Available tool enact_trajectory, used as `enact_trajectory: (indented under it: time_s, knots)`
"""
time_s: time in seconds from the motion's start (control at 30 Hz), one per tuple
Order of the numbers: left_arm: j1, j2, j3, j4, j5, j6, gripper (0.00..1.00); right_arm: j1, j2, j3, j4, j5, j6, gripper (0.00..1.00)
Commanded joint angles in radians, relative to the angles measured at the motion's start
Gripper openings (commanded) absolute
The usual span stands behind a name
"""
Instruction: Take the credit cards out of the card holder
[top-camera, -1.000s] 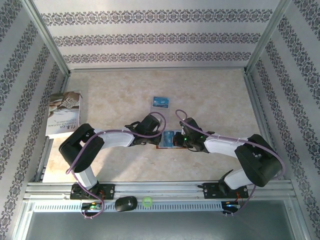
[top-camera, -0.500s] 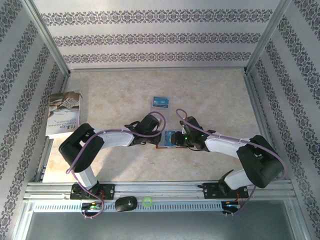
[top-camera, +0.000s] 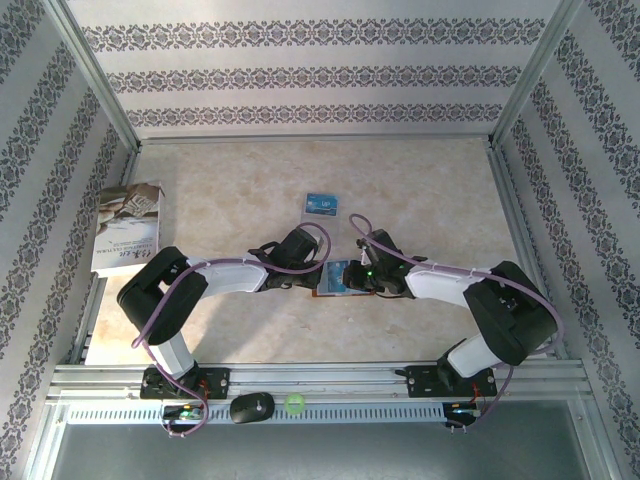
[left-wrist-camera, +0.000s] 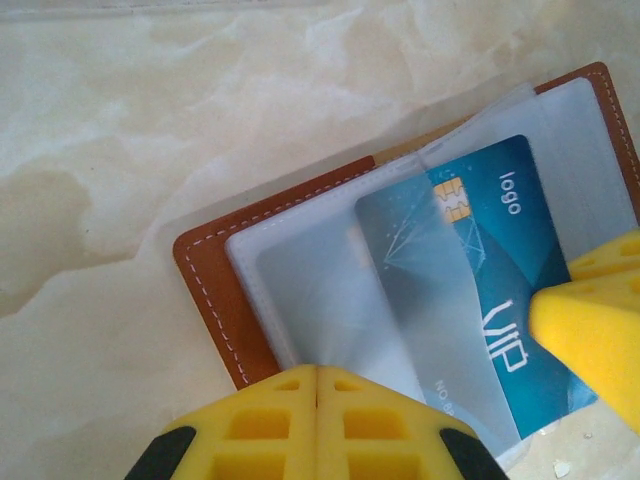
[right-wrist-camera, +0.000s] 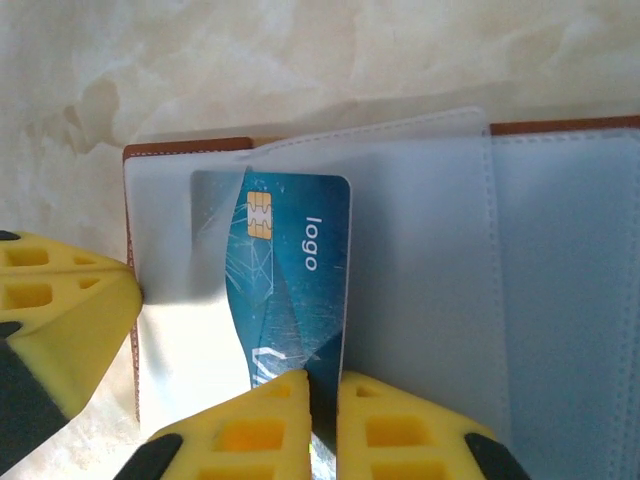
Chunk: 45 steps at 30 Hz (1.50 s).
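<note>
Card holder (top-camera: 333, 283) is pictured open near mid-table, between left gripper (top-camera: 318, 278) and right gripper (top-camera: 357, 280). Left wrist: fingers are seen pressed together at its edge. Right wrist: a blue card (right-wrist-camera: 295, 270) is between closing fingers; extraction seems underway, and a straight pull from the sleeve is called for.

A reddish-brown card holder (left-wrist-camera: 207, 292) with pale stitching and frosted sleeves (left-wrist-camera: 300, 290) shows a blue credit card (left-wrist-camera: 500, 290), gold-chipped and lettered white. The right gripper (right-wrist-camera: 322, 385) is yellow with black. The table (top-camera: 420, 190) is cream marble. The walls (top-camera: 300, 75) carry grey floral stripes on white, seemingly damask.
</note>
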Motion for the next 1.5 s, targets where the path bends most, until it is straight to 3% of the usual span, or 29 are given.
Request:
enact_trajectory:
  time_s: [0.0, 0.27, 0.43, 0.6, 0.8, 0.87, 0.9, 1.27, 1.47]
  knots:
    - [0.024, -0.007, -0.018, -0.091, -0.020, 0.019, 0.04, -0.005, -0.059, -0.039, -0.064, 0.103, -0.004, 0.06]
    - [0.036, -0.012, -0.021, -0.094, -0.017, 0.033, 0.02, -0.014, -0.209, -0.069, -0.162, 0.202, -0.028, 0.01]
    - [0.052, -0.047, -0.018, -0.100, 0.001, 0.044, 0.06, -0.013, -0.256, -0.008, -0.179, 0.130, -0.180, 0.00]
    - [0.062, -0.154, -0.020, -0.098, 0.019, 0.031, 0.40, -0.013, -0.259, 0.124, -0.241, 0.064, -0.371, 0.00]
    - [0.099, -0.313, -0.048, -0.133, 0.030, 0.009, 0.63, -0.004, -0.169, 0.332, -0.335, 0.067, -0.653, 0.00]
    - [0.114, -0.368, -0.063, -0.154, 0.031, 0.002, 0.91, -0.008, -0.125, 0.398, -0.351, 0.103, -0.724, 0.00]
    - [0.120, -0.395, -0.073, -0.168, 0.029, -0.001, 0.99, -0.011, -0.096, 0.440, -0.363, 0.111, -0.761, 0.00]
    - [0.237, -0.676, -0.168, -0.331, -0.003, -0.046, 1.00, -0.017, 0.287, 0.969, -0.630, 0.170, -1.230, 0.00]
    - [0.294, -0.691, -0.153, -0.388, 0.017, -0.048, 1.00, -0.064, 0.443, 1.165, -0.748, 0.139, -1.363, 0.00]
